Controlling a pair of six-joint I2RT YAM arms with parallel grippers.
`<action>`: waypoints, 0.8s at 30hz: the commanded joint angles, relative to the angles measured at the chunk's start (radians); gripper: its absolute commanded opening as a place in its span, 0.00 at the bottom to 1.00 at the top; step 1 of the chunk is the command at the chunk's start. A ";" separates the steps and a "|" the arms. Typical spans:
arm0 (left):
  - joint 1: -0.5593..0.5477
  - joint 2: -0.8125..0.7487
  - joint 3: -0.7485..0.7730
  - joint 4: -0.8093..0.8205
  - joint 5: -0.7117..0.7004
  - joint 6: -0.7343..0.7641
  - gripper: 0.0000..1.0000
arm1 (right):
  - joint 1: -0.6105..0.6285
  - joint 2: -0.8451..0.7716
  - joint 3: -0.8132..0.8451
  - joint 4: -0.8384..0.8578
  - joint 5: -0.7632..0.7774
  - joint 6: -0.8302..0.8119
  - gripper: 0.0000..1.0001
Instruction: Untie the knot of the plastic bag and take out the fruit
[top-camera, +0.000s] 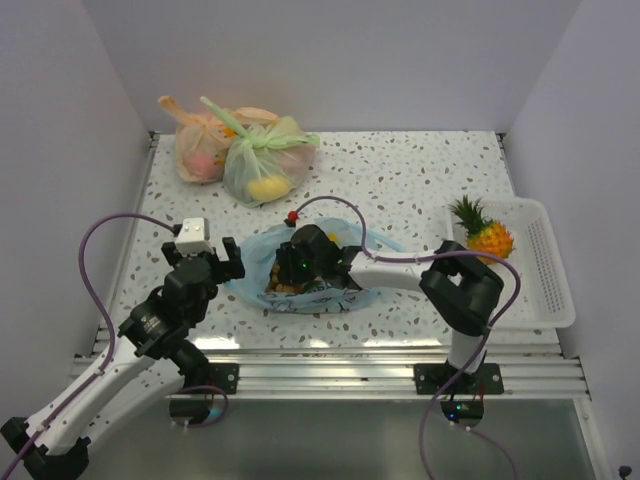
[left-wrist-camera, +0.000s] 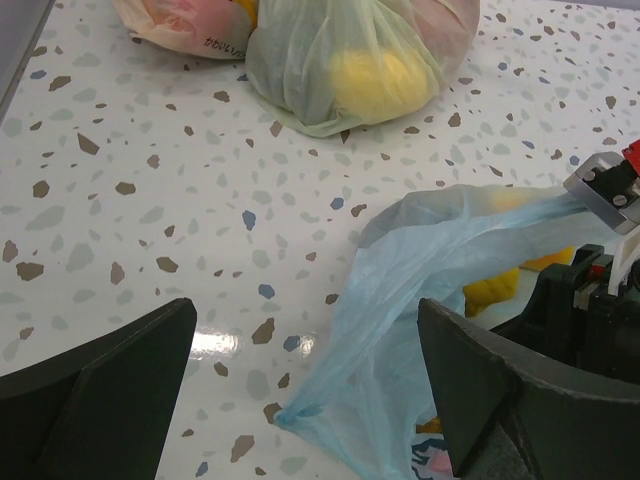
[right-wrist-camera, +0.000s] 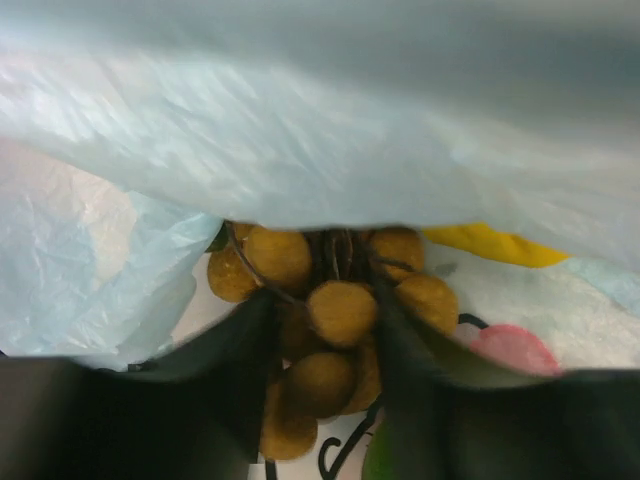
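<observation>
Left gripper (top-camera: 212, 262) sits at centre-left of the top view with its jaws spread wide on nothing, just beside the left edge of the plastic bag (top-camera: 255, 250). The bag lies slumped mid-table (top-camera: 400, 170), and you can see no knot left in it; its mouth gapes toward the right.

Moving right, your right gripper (top-camera: 285, 268) is the arm that matters. It reaches in through that mouth from the right, and in its own wrist view its fingers (right-wrist-camera: 250, 380) lie against both sides of the bunch of tan berries (right-wrist-camera: 340, 312), pinching it. The bunch runs lengthwise between the fingers, pointing away from the camera. A yellow piece (right-wrist-camera: 490, 245) lies just beyond it to the upper right, and blue film droops low across the top of that view.

So the way out is probably back to the right, keeping low under the film so the bag does not drag along. Farther right the table is bare up to the white tray (top-camera: 555, 300), where the pineapple (top-camera: 488, 235) already rests. The green bag (top-camera: 265, 160) and orange bag (top-camera: 200, 150) sit side by side at upper left.
</observation>
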 joint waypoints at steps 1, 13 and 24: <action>0.005 -0.005 -0.003 0.053 -0.009 0.015 0.98 | 0.007 -0.003 0.014 0.021 -0.020 -0.004 0.28; 0.003 -0.005 -0.003 0.053 -0.012 0.016 0.98 | 0.007 -0.205 0.116 -0.290 0.092 -0.195 0.00; 0.005 -0.012 -0.005 0.053 -0.015 0.018 0.98 | 0.007 -0.317 0.234 -0.633 0.083 -0.383 0.00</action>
